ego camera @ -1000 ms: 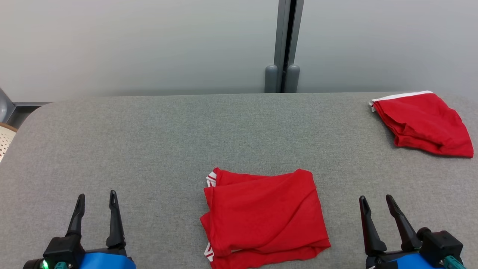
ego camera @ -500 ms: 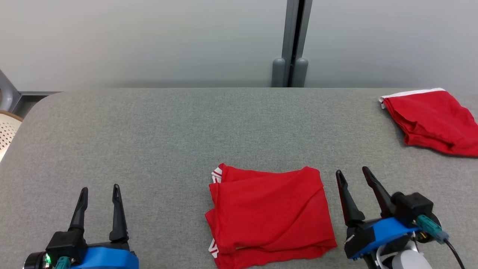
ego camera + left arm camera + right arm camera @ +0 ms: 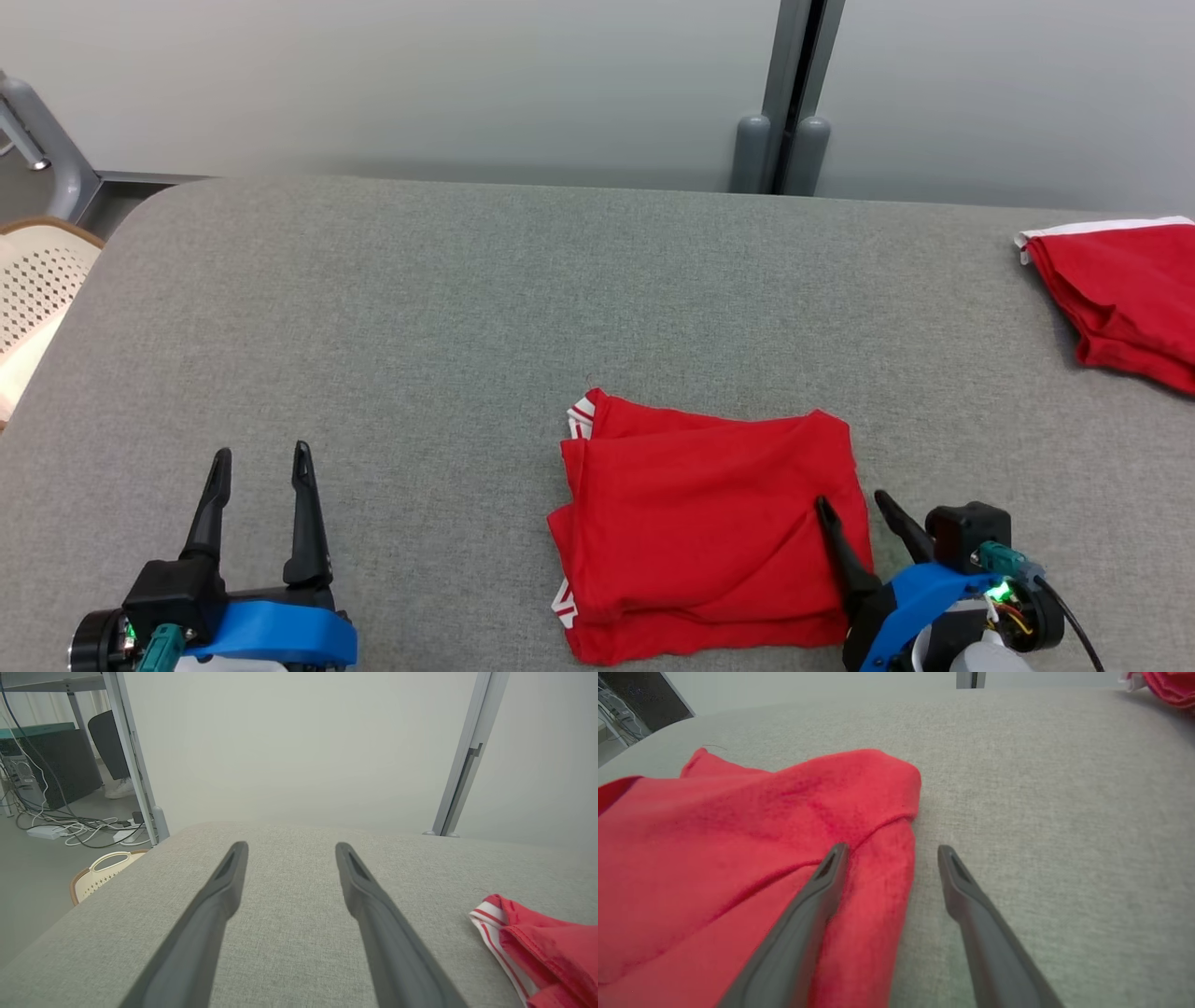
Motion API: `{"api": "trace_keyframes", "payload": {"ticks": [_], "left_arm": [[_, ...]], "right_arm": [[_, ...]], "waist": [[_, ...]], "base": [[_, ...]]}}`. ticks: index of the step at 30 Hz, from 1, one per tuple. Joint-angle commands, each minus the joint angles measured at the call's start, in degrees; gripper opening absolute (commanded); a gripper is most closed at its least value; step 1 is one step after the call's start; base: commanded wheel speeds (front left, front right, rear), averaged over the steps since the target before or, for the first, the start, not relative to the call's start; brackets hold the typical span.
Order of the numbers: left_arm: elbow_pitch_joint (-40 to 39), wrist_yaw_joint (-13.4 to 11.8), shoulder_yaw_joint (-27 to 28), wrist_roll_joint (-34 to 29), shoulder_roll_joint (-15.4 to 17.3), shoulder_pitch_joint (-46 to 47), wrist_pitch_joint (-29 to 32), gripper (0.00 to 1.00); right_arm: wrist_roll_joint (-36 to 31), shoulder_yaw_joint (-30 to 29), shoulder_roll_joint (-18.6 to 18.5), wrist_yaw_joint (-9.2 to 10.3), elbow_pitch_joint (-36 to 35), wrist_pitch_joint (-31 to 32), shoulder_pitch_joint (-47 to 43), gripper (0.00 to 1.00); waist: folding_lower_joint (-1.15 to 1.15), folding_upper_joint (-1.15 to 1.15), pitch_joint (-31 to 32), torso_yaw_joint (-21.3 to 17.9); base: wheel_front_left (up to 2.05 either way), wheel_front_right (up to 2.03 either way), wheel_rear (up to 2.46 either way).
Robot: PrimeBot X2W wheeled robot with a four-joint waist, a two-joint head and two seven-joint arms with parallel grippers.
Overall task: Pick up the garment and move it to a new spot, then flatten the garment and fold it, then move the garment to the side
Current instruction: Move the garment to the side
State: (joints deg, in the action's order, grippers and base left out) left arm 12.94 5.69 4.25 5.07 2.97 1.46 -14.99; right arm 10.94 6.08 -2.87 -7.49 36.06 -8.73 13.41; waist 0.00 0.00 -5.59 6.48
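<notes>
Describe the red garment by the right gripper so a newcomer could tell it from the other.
On the grey table, look at the near edge, right of centre. The folded red garment lies there as a rough rectangle, with the open right gripper straddling its right edge. Unlike the other red garment at the far right, it shows red-striped white trim at its left corners.

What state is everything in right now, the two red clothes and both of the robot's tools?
Near garment: folded, lying flat on the table.
Far garment: loosely folded, at the table's far right.
Left tool: open, empty, over bare table.
Right tool: open, empty, astride the near garment's right edge.
</notes>
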Motion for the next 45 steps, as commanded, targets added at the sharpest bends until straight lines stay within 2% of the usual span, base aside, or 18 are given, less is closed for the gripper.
{"api": "trace_keyframes", "payload": {"ticks": [1, 11, 12, 13, 14, 20, 24, 31, 38, 45], "left_arm": [[-0.1, 0.2, 0.1, 0.1, 0.0, 0.9, -0.3, 1.00], [0.1, 0.2, -0.2, 0.1, -0.1, 1.4, -0.3, 1.00], [0.2, 0.2, -0.2, 0.1, -0.1, 1.5, -0.2, 1.00], [0.3, 0.3, -0.2, 0.2, -0.1, 1.6, -0.2, 1.00], [0.3, 0.3, -0.2, 0.3, -0.1, 1.7, -0.2, 1.00], [0.2, -0.3, -0.6, 0.7, -0.1, 1.6, -0.2, 1.00], [-0.5, -0.5, -0.6, 1.0, -0.1, 2.3, -0.2, 1.00], [-2.5, -0.3, -0.6, 1.1, -0.1, 4.6, -0.3, 1.00], [-5.2, 0.1, 0.4, -0.2, 0.1, 7.6, -0.2, 1.00], [-7.7, 0.7, 1.5, -1.2, 1.7, 10.9, -0.2, 1.00]], "right_arm": [[0.7, 0.4, 0.0, -0.01, 2.1, -0.8, 0.9, 1.00], [4.9, 6.4, 0.2, -0.04, 9.3, -2.6, 2.3, 1.00], [5.7, 7.1, 0.1, -0.07, 9.7, -2.8, 2.6, 0.76], [6.3, 7.8, 0.1, -0.07, 10.1, -2.9, 2.9, 0.16], [6.8, 8.4, 0.2, -0.07, 10.6, -2.9, 3.2, 0.00], [6.3, 7.9, -0.1, 0.01, 12.0, -4.9, 6.3, 0.00], [5.2, 6.3, -1.9, 0.01, 10.9, -5.9, 8.5, 0.00], [3.9, 3.1, -5.6, 0.00, 7.3, -6.3, 10.3, 0.00], [3.3, 0.5, -9.0, 0.00, 3.6, -6.4, 9.2, 0.00], [3.4, -3.2, -9.3, 0.00, 0.1, -6.5, 7.9, 0.00]], "waist": [[0.00, 0.00, -0.6, 0.3], [0.00, 0.00, -1.4, 0.8], [0.00, 0.00, -1.5, 0.8], [0.00, 0.00, -1.5, 0.7], [0.00, 0.00, -1.5, 0.7], [0.00, 0.00, -1.8, 0.5], [0.00, 0.00, -3.4, -1.0], [0.00, 0.00, -7.9, -6.4], [0.00, 0.00, -12.7, -13.3], [0.00, 0.00, -16.7, -18.7]], "base": [[0.00, 0.00, 0.00], [0.00, 0.00, 0.00], [0.00, 0.00, 0.00], [0.00, 0.00, 0.00], [0.00, 0.00, 0.00], [0.00, 0.00, 0.00], [0.00, 0.00, 0.00], [0.00, 0.00, 0.00], [0.00, 0.00, 0.00], [0.00, 0.00, 0.00]]}}
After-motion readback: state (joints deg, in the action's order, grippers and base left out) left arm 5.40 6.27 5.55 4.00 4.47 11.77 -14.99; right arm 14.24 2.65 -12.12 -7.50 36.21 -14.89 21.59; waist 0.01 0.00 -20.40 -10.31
